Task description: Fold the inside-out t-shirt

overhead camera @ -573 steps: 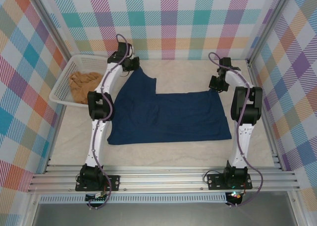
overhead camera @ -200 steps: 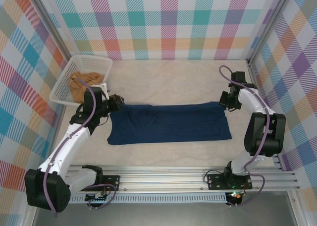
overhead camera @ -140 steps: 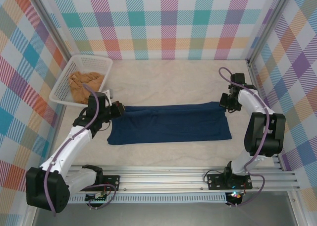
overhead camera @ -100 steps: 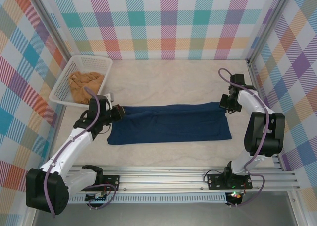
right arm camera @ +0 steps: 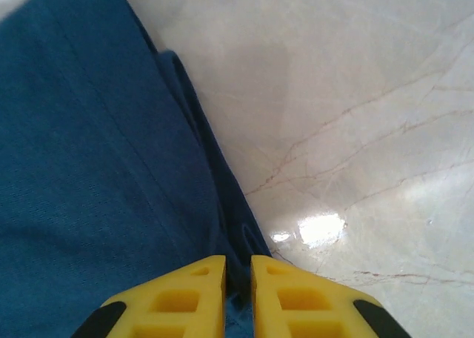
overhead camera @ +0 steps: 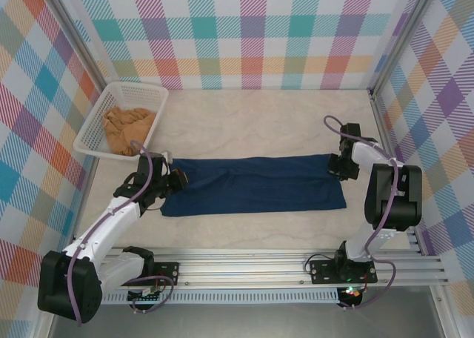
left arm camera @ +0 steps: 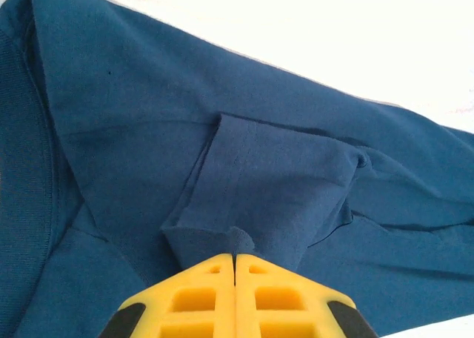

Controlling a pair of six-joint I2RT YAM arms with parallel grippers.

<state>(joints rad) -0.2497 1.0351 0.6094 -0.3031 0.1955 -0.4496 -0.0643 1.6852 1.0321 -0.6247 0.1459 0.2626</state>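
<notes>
Top external view, starting at the upper left: the basket (overhead camera: 98,110) with the tan cloth (overhead camera: 127,123) sits apart from the work, so you can ignore it.

Just right of it and lower, your left gripper (overhead camera: 178,180) is at the left end of the shirt (overhead camera: 255,184). The left wrist view shows its yellow fingers pressed together on a small nub of navy cloth, and a flap is tented up toward them. That pinch holds the folded layer in place at this end.

Across the middle of the frame the shirt lies on the table (overhead camera: 252,123) as a long, narrow band running left to right. It appears doubled over lengthwise. I judge the first fold to be laid and further folds to remain.

At the right end, your right gripper (overhead camera: 337,167) rests on the band's upper right corner. In the right wrist view its fingers stand a narrow slit apart, with the shirt's edge lying in the slit. That gap looks wider than a pinch on thin cloth needs, so I read it as letting go. Bare table fills the right of that view, so the corner sits flat.

Watch for a lift on the left dragging the flap out of line.
</notes>
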